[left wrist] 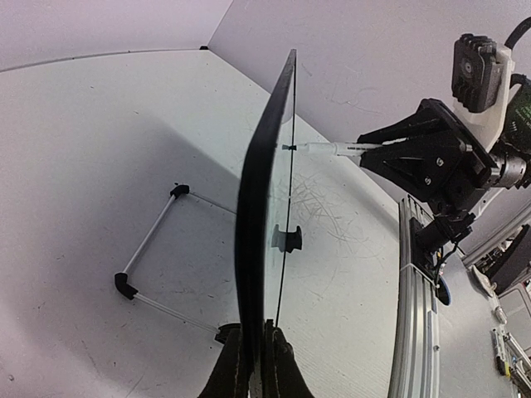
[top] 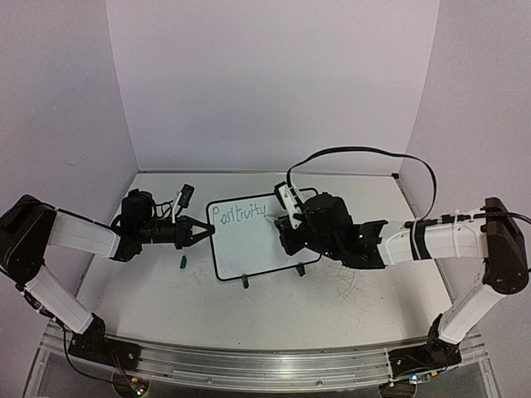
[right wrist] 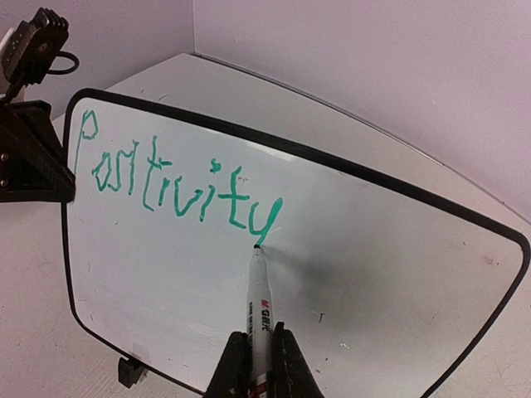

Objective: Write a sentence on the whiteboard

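Standing near the middle of the desk (top: 365, 311), roughly as far from the far edge as from the near one, the whiteboard (top: 249, 249) tilts back on a wire stand (left wrist: 153, 249); two small black feet (top: 245, 280) sit under its lower rim. The left fingers (top: 207, 231) reach in from the desk's left side and are pinching the board's left rim, one finger on the front face and one behind it; the left wrist view shows that rim edge-on, gripped between them at the bottom of the picture.

The right fingers (right wrist: 259, 369) come in from the desk's right side and are pressed together on a marker (right wrist: 260, 307), holding its barrel low down with the tip pointing at the board. The tip touches the white face just at the foot of the last letter. The sentence (right wrist: 174, 186) so far is one green word, roughly "Positivity"; it runs along the upper part of the board from the top left corner to about halfway across, slanting a little upward.

A small green piece (top: 182, 264) lies flat on the desk just beside the board's lower left corner, toward the left edge; what it is cannot be told. Faint grey scribbles (top: 344, 286) mark the desk in front of the board's right end, toward the near edge.
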Action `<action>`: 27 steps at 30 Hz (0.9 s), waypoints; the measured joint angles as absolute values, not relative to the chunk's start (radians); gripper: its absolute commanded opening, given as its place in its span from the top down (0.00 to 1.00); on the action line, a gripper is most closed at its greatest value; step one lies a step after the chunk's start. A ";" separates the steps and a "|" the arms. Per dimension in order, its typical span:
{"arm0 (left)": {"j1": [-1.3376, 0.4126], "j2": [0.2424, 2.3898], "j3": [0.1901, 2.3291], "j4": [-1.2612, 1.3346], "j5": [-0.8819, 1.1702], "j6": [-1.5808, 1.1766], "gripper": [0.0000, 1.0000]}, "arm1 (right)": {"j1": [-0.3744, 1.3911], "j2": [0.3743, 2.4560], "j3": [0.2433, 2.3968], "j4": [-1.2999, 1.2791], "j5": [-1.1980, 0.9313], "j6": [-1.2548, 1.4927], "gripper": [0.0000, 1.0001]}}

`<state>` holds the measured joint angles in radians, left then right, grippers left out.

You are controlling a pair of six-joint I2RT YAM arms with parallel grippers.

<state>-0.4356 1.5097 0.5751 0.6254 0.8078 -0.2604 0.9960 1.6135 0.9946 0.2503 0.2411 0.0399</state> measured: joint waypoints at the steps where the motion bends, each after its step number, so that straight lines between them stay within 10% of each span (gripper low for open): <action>1: -0.436 1.510 0.575 0.625 0.808 -0.260 1.00 | 0.998 1.613 0.993 0.247 0.240 0.042 1.00; 27: -0.436 1.510 0.575 0.628 0.808 -0.255 1.00 | 1.011 1.599 0.996 0.256 0.208 0.037 1.00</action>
